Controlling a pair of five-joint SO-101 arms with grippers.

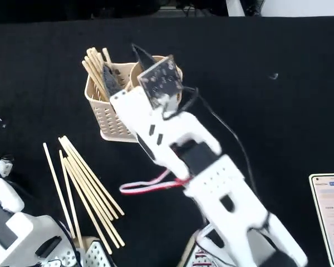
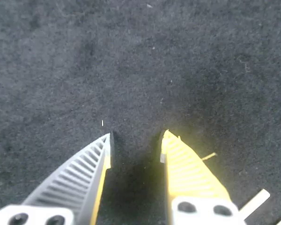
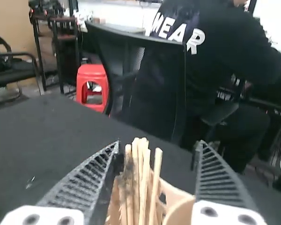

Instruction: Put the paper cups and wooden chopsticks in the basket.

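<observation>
A beige slatted basket [image 1: 108, 119] stands on the black table with a bundle of wooden chopsticks [image 1: 94, 64] upright in its far left corner. A tan paper cup [image 1: 134, 75] sits inside it, mostly hidden by the arm. My right gripper [image 1: 122, 62] hovers over the basket, open, its black fingers either side of the upright chopsticks [image 3: 140, 173] in the right wrist view [image 3: 157, 143]. Several loose chopsticks [image 1: 86, 186] lie on the cloth in front of the basket. My left gripper [image 2: 136, 135] is open above bare cloth, with chopstick ends [image 2: 255, 202] beside it.
The left arm's base [image 1: 19, 233] sits at the near left corner. A phone [image 1: 329, 214] lies at the right edge. A red and white cable [image 1: 150, 186] loops beside the right arm. A seated person and a chair stand beyond the table's far edge.
</observation>
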